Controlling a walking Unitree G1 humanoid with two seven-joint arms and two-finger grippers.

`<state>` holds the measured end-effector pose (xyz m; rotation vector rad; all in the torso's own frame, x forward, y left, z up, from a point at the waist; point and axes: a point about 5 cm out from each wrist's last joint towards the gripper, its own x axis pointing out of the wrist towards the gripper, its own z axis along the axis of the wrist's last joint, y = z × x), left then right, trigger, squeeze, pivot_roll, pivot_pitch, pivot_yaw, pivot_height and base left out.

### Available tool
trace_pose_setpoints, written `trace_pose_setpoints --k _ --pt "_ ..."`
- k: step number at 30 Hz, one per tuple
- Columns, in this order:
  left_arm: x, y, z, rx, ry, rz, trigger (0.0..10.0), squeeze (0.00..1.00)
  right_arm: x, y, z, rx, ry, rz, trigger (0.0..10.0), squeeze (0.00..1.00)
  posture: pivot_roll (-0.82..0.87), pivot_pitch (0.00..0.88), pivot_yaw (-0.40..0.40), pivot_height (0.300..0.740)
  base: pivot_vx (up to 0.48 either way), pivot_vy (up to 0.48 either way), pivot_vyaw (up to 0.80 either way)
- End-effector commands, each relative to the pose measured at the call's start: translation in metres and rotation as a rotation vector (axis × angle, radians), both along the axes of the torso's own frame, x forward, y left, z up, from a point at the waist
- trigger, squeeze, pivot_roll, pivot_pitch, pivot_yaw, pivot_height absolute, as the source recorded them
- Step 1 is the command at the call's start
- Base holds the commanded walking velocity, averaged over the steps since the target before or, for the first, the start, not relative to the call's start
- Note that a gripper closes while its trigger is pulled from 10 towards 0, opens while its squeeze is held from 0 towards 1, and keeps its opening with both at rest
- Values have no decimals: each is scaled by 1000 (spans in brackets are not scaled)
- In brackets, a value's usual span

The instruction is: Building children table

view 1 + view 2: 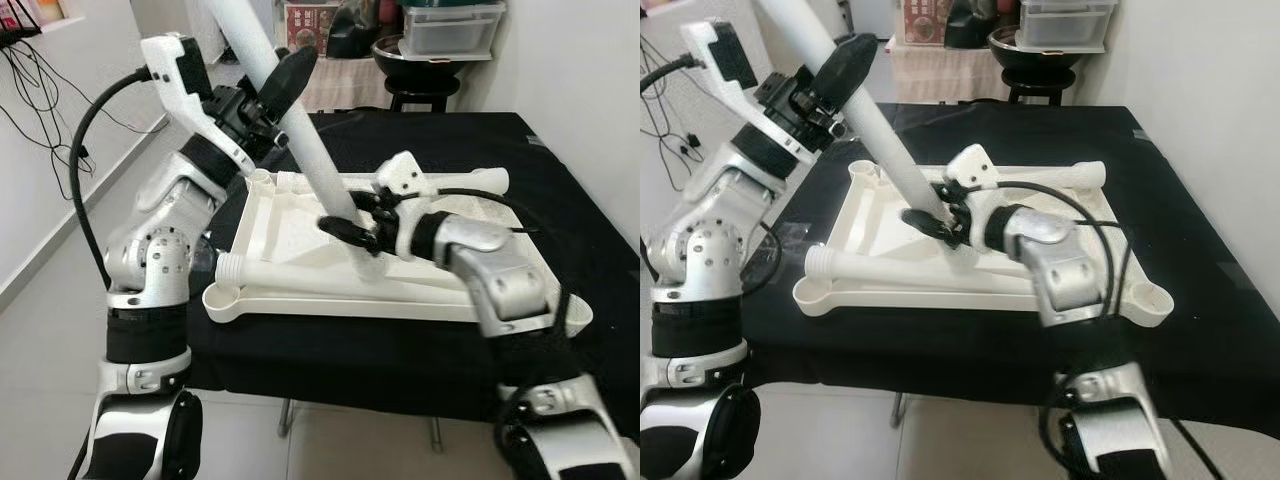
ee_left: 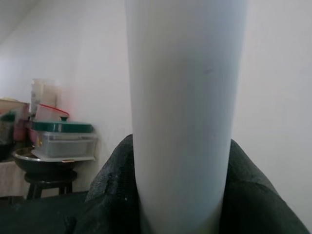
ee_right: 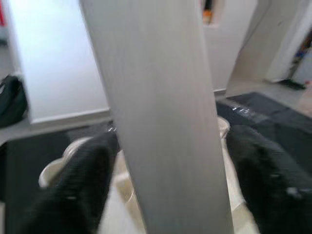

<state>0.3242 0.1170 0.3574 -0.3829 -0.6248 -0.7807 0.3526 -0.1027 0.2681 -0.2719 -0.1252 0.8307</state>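
Observation:
A white children's table top [image 1: 400,310] lies upside down on the black-covered table [image 1: 560,190]. A long white leg [image 1: 310,150] stands tilted over it, its lower end held in the air above the top's underside. My left gripper [image 1: 285,85] is shut on the leg high up, with the tube [image 2: 185,122] close between its fingers. My right gripper [image 1: 352,225] is shut on the same leg [image 3: 161,122] near its foot. A second leg [image 1: 300,275] lies along the top's front edge. A third leg [image 1: 450,182] lies at its back edge.
Behind the table stands a black stool [image 1: 425,95] carrying a dark bowl and a clear plastic box [image 1: 450,30]. Cables [image 1: 30,80] hang on the left wall. A white wall runs close along the table's right side. Pale floor lies to the left and front.

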Motion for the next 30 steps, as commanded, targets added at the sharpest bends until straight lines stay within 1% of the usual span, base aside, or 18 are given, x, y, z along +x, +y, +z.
trace_pose_setpoints --k 1,2,3,5,6,8,9,10,11,12,13,14,15,16,22,27,28,30 --pt "-1 -3 4 6 -11 -27 0 0 3 1 0 31 -4 -34 10000 1000 -96 42 74 740 0 0 0" --pt "-1 -3 4 6 -11 -27 0 0 3 1 0 31 -4 -34 10000 1000 -96 42 74 740 0 0 0" --pt "-3 -5 7 5 -21 -50 0 0 3 8 -3 41 -3 -32 10000 1000 -94 39 74 740 0 0 0" --pt "-3 -5 7 5 -21 -50 0 0 3 8 -3 41 -3 -32 10000 1000 -94 39 74 740 0 0 0" --pt "-3 -6 8 7 -29 -60 0 0 1 16 -5 38 -6 -4 10000 122 -93 33 74 740 0 0 0" --pt "-3 -6 8 7 -29 -60 0 0 1 16 -5 38 -6 -4 10000 122 -93 33 74 740 0 0 0" --pt "-4 -8 10 8 -37 -68 0 0 -1 24 -9 24 -5 25 10000 0 -91 30 72 740 0 0 0" --pt "-4 -8 10 8 -37 -68 0 0 -1 24 -9 24 -5 25 10000 0 -91 30 72 740 0 0 0" --pt "-5 -9 11 9 -43 -74 0 0 -3 31 -14 10 -6 45 10000 0 -90 29 73 740 0 0 0" --pt "-5 -9 11 9 -43 -74 0 0 -3 31 -14 10 -6 45 10000 0 -90 29 73 740 0 0 0" --pt "-6 -10 14 8 -56 -84 0 0 -1 36 -23 -18 1 44 0 0 -87 22 70 740 0 0 0" --pt "-6 -10 14 8 -56 -84 0 0 -1 36 -23 -18 1 44 0 0 -87 22 70 740 0 0 0" --pt "-8 -12 19 5 -75 -98 0 0 2 39 -33 -58 5 28 0 0 -86 19 69 740 0 0 0" --pt "-10 -12 21 4 -86 -105 0 0 3 40 -36 -72 5 17 0 0 -85 16 68 740 0 0 0" --pt "-15 -15 30 -6 -121 -136 0 0 9 38 -39 -102 -1 -30 0 0 -85 9 68 740 0 0 0" --pt "-17 -17 32 -7 -130 -146 0 0 10 38 -39 -106 0 -42 0 0 -87 7 68 740 0 0 0" --pt "-18 -20 32 -7 -135 -152 0 0 13 35 -37 -88 -6 -69 0 0 -89 8 71 740 0 0 0" --pt "-18 -20 32 -7 -136 -154 0 0 15 34 -36 -79 -11 -79 0 0 -89 8 71 740 0 0 0"
